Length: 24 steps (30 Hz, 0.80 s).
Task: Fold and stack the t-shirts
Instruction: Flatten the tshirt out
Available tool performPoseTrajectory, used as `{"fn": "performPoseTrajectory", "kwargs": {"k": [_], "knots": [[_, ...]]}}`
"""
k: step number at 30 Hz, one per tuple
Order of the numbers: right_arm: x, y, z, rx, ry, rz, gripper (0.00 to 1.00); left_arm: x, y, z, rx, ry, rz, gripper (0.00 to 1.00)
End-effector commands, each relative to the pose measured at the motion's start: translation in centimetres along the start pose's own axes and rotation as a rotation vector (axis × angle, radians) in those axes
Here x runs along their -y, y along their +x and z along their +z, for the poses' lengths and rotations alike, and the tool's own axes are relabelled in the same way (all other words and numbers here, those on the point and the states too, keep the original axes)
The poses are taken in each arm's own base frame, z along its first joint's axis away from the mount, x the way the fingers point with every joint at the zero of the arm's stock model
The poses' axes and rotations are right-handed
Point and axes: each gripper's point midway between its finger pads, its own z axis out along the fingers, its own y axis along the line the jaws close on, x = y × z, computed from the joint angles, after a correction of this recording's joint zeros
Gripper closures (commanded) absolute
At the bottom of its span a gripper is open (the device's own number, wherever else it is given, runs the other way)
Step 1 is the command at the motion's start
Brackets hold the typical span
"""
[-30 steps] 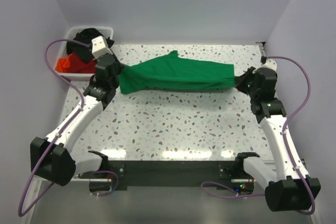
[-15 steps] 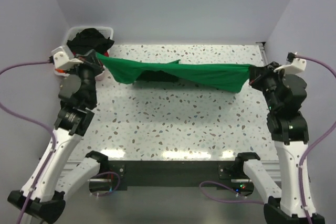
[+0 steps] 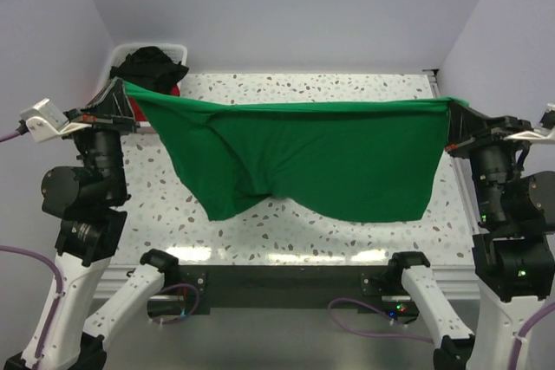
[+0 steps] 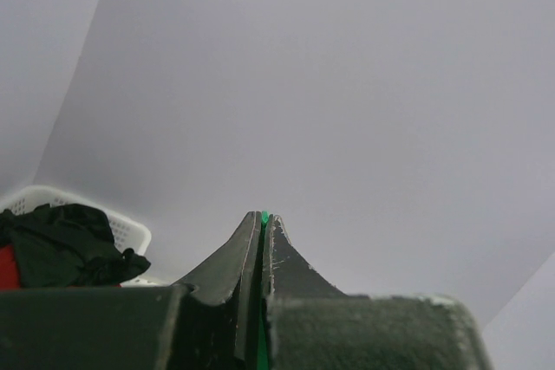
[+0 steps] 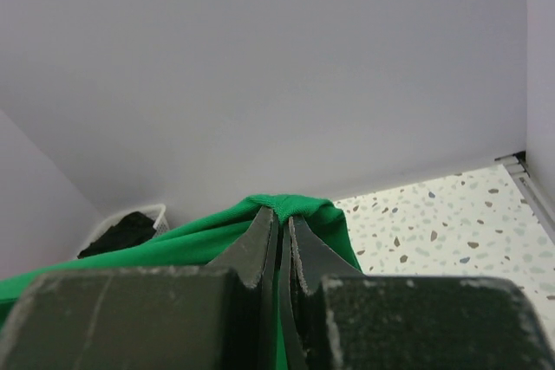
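the left gripper point(image 3: 120, 97) is clamped on one upper corner of the green t-shirt point(image 3: 321, 158); in the left wrist view only a sliver of green shows between its closed jaws. the right gripper point(image 3: 451, 120) is pinched on the opposite corner, with cloth bunched over its tips in the right wrist view. between them the shirt hangs spread above the table point(image 3: 286, 84), top edge taut, lower hem uneven, one flap near the left arm doubled under. the black t-shirt point(image 3: 152, 65) and a bit of a red t-shirt point(image 4: 7, 268) lie in the white bin point(image 3: 179, 48) at the far left. my worry: the left hold looks thin, so more tension could pull that corner free; lowering it with the flap tucked would trap a crease.
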Motion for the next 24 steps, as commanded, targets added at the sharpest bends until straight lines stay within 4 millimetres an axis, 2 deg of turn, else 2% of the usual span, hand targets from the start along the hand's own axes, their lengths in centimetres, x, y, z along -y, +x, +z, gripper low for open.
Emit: {"fn": "performPoseTrajectory", "kwargs": {"k": [1,4,6,7,8,10,11,19,24], "knots": [[-0.7,-2.9,0.2,0.073,-0.004,-0.040,1.00,1.8,-4.7,0.3,0.115,0.053,0.013,1.00],[-0.8,-2.7,1.3,0.068,-0.013,-0.035,1.00,2.4,-5.0,1.1,0.119,0.060,0.022,1.00],[-0.9,-2.6,2.1,0.070,-0.019,-0.027,1.00,2.9,-4.2,2.1,0.107,0.064,0.030,1.00],[-0.8,-2.0,2.8,0.057,-0.015,-0.022,1.00,3.4,-4.7,2.5,0.126,0.077,0.033,1.00],[-0.7,-1.8,3.1,0.052,-0.015,-0.019,1.00,3.8,-3.9,3.3,0.108,0.087,0.045,1.00],[-0.6,-1.3,4.2,0.040,-0.011,-0.016,1.00,4.7,-4.6,4.1,0.129,0.105,0.051,1.00],[-0.5,-1.1,4.6,0.039,-0.007,-0.015,1.00,5.1,-4.0,4.9,0.122,0.110,0.062,1.00],[-0.5,0.1,6.8,0.021,-0.022,-0.001,1.00,8.0,-7.0,7.3,0.214,0.172,0.115,1.00],[-1.1,-0.2,6.7,0.025,-0.050,0.004,1.00,9.5,-8.9,7.3,0.253,0.223,0.130,1.00]]}}
